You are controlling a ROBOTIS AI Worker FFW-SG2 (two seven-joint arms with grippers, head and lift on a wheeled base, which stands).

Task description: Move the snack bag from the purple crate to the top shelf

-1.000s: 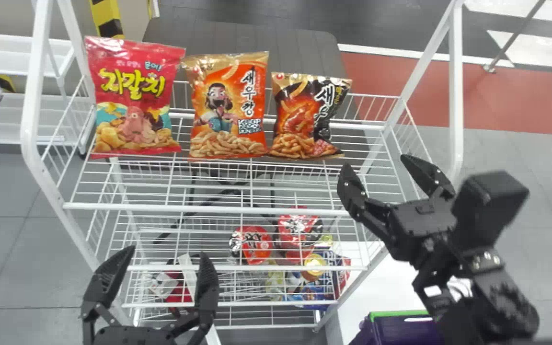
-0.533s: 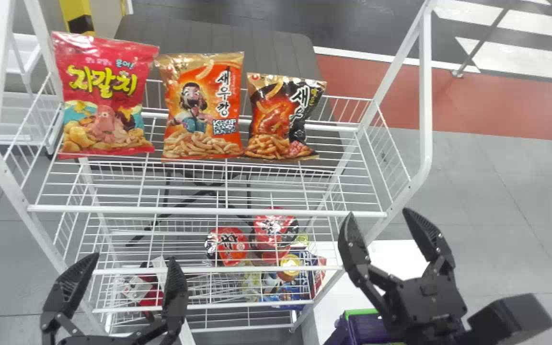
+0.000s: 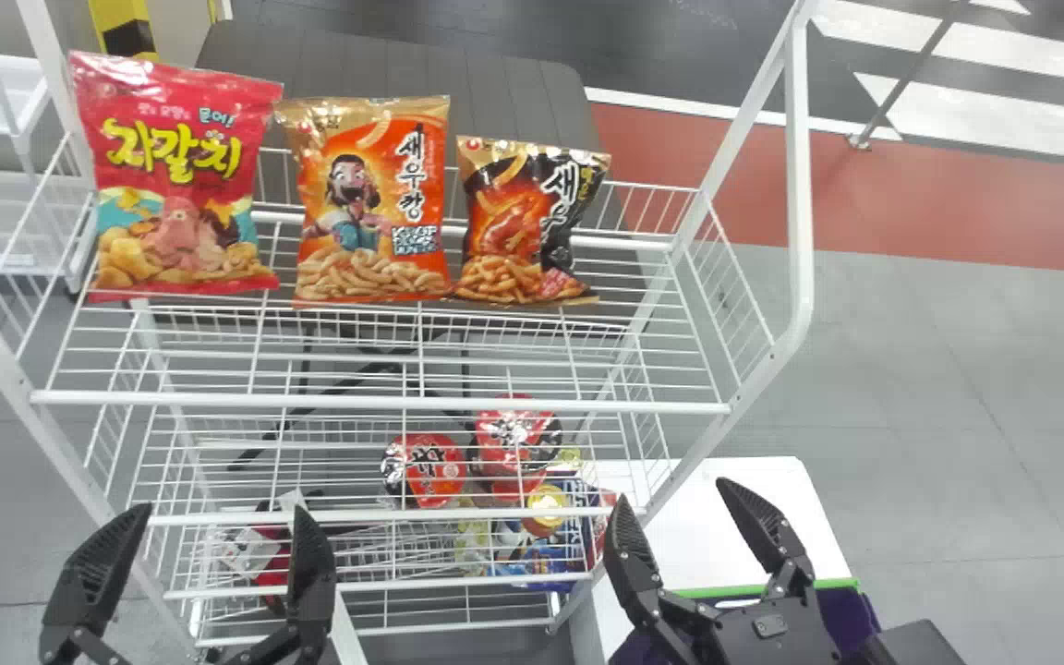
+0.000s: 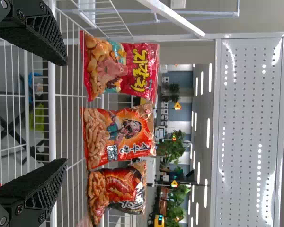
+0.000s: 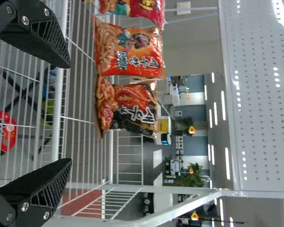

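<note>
Three snack bags stand side by side on the top shelf (image 3: 384,404): a red one (image 3: 176,180), an orange one (image 3: 370,203) and a black-and-orange one (image 3: 527,222) at the right. The purple crate (image 3: 851,614), green-rimmed, sits at the lower right, partly hidden by my right gripper (image 3: 694,545), which is open above its near part. My left gripper (image 3: 209,563) is open and empty in front of the rack's lower left. In the left wrist view the left gripper (image 4: 61,113) faces the shelf, and in the right wrist view so does the right gripper (image 5: 68,113).
Lower shelves hold red cup noodles (image 3: 426,469) and several small packs (image 3: 541,559). A white table (image 3: 744,499) stands right of the rack, under the crate. The rack's white side post (image 3: 800,185) rises at the right.
The head view has shifted, so the rack appears farther left. The right gripper has drawn back and down a little, staying open. The left gripper sits slightly lower in view.
</note>
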